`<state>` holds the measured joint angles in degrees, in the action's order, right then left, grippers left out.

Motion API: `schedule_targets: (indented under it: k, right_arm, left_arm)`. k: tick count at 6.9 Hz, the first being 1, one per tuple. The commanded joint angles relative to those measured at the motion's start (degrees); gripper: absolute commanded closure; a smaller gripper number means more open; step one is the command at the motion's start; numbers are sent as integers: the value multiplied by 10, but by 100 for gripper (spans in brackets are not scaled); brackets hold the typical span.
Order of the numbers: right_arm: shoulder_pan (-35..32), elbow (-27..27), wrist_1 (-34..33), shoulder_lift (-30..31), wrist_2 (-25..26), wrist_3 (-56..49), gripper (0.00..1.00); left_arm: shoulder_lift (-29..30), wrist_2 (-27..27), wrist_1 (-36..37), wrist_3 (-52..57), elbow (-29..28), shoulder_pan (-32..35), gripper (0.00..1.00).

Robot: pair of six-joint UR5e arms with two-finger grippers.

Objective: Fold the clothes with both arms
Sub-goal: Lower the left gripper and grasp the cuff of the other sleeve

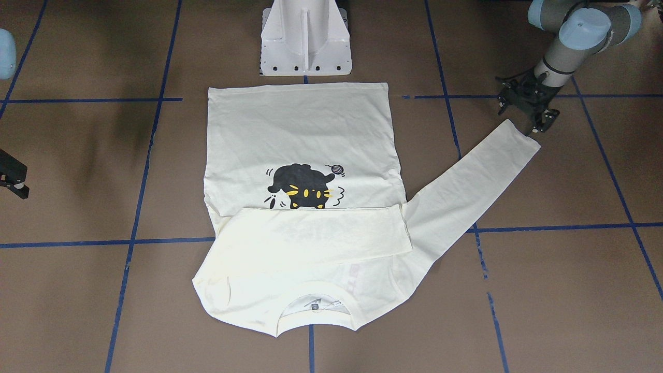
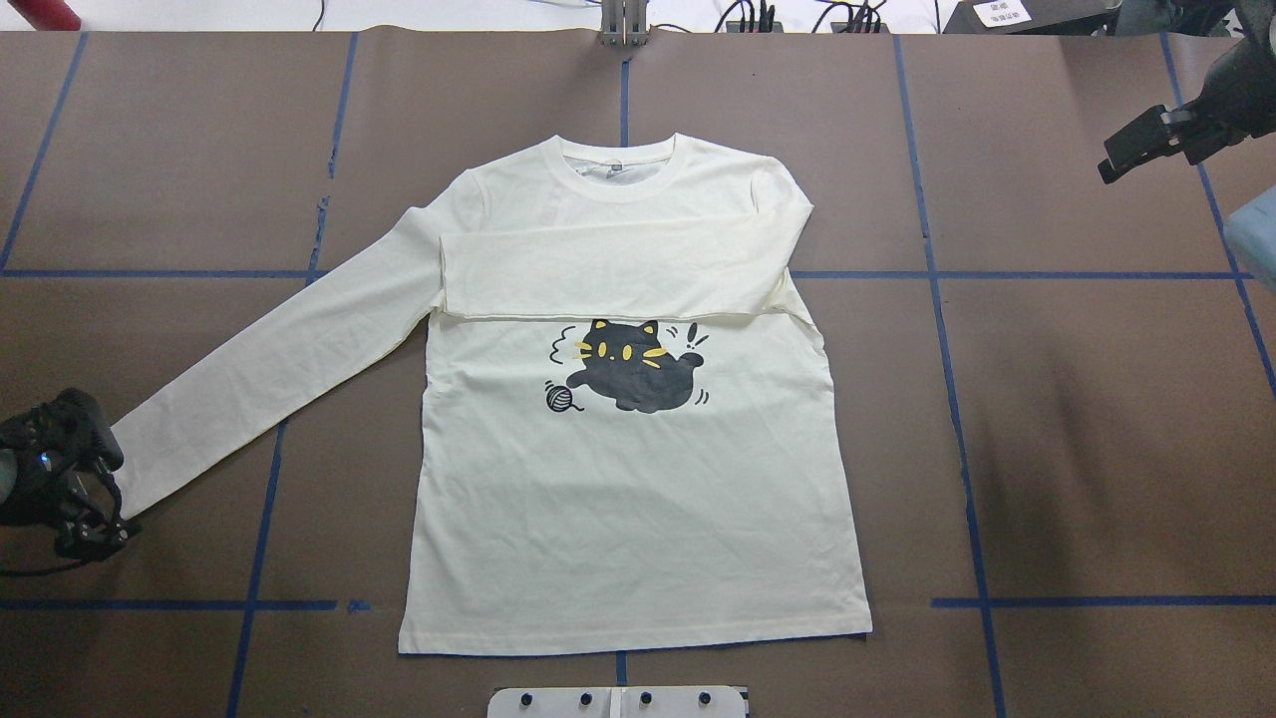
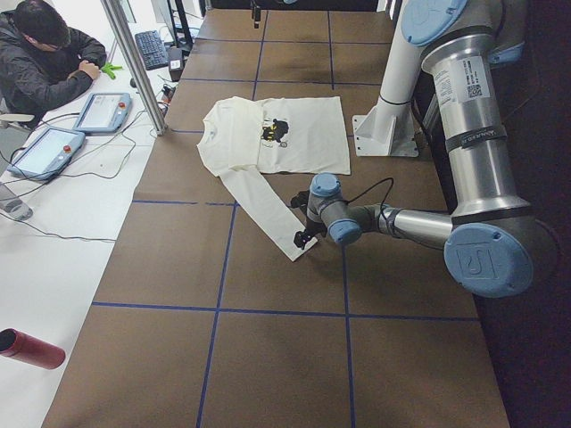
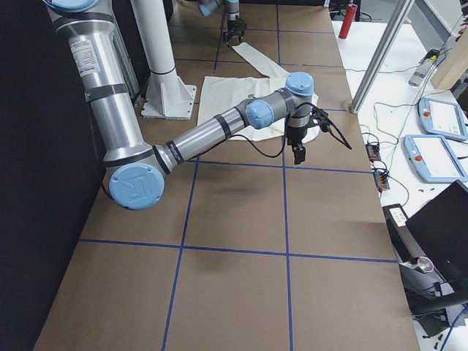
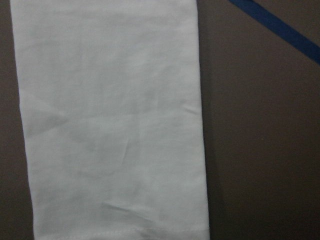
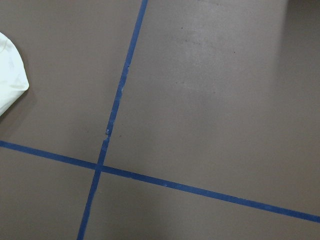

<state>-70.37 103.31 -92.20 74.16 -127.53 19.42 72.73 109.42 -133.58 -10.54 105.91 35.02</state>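
The cream long-sleeved T-shirt [image 2: 638,499] lies flat on the brown table with its black cat print [image 2: 628,369] facing up. One sleeve [image 2: 608,269] is folded across the chest. The other sleeve [image 2: 269,369] stretches out diagonally toward my left gripper [image 2: 100,524], which hovers at the cuff [image 5: 115,150] and looks open and empty. It also shows in the front view [image 1: 533,122]. My right gripper [image 2: 1121,160] is raised off to the side, away from the shirt, and looks open and empty. Its wrist view shows only a shirt edge [image 6: 10,80].
The white pedestal base [image 1: 305,41] stands just behind the shirt's hem. Blue tape lines [image 2: 1097,274] grid the brown table. An operator [image 3: 45,53] sits at a side table with tablets [image 3: 45,152]. A red bottle [image 3: 31,348] lies there.
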Motion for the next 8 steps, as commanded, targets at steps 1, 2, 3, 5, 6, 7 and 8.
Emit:
schedule_targets:
  k: [1,2,3,5,6,7,8]
  right_arm:
    - [0,0,0,0,1,0,0]
    - [0,0,0,1,2,0,0]
    - [0,0,0,3,2,0,0]
    - [0,0,0,3,2,1,0]
    - [0,0,0,4,2,1,0]
    - [0,0,0,5,2,1,0]
    - [-1,0,0,5,2,1,0]
  left_arm:
    - [0,-11,0,-1,0,0,4]
    - [0,-12,0,-1,0,-3,4]
    - [1,-12,1,-1,-1,-5,4]
    - [1,-13,1,-1,-1,-9,4]
    - [1,-14,1,-1,-1,-13,14]
    - [1,-15,1,-1,-1,-13,44]
    - [1,-15,1,-1,-1,-13,76]
